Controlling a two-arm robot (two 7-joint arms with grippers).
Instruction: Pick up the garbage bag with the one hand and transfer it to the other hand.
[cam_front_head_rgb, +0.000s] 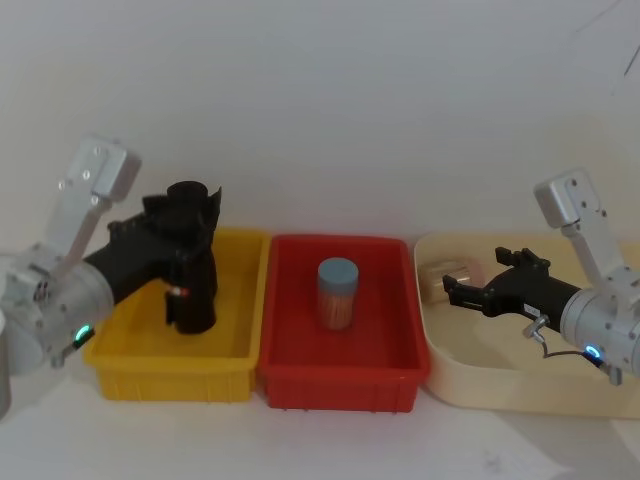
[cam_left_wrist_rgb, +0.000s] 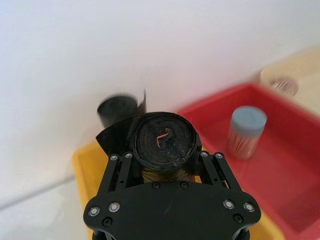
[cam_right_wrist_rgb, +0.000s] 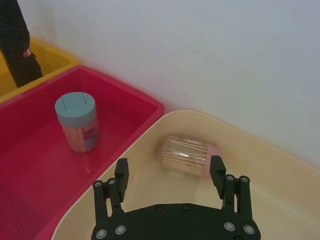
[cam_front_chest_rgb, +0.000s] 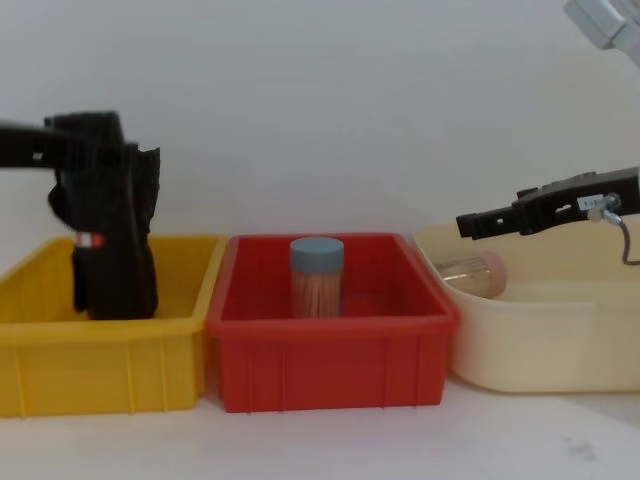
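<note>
Where garbage bag (cam_front_head_rgb: 192, 295) stands upright in yellow bin (cam_front_head_rgb: 170, 378) at 9 o'clock, we clench left gripper (cam_front_head_rgb: 178, 232) round its upper part. Our right gripper (cam_front_head_rgb: 471, 268) hangs at 3 o'clock over cream tub (cam_front_head_rgb: 520, 390), jaws released.

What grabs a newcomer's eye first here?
The left gripper clamped around the upright black garbage bag in the yellow bin, at left. Next, the blue-lidded jar standing alone in the red bin, centre, and the right gripper open above the cream tub, where a clear jar lies on its side.
</note>
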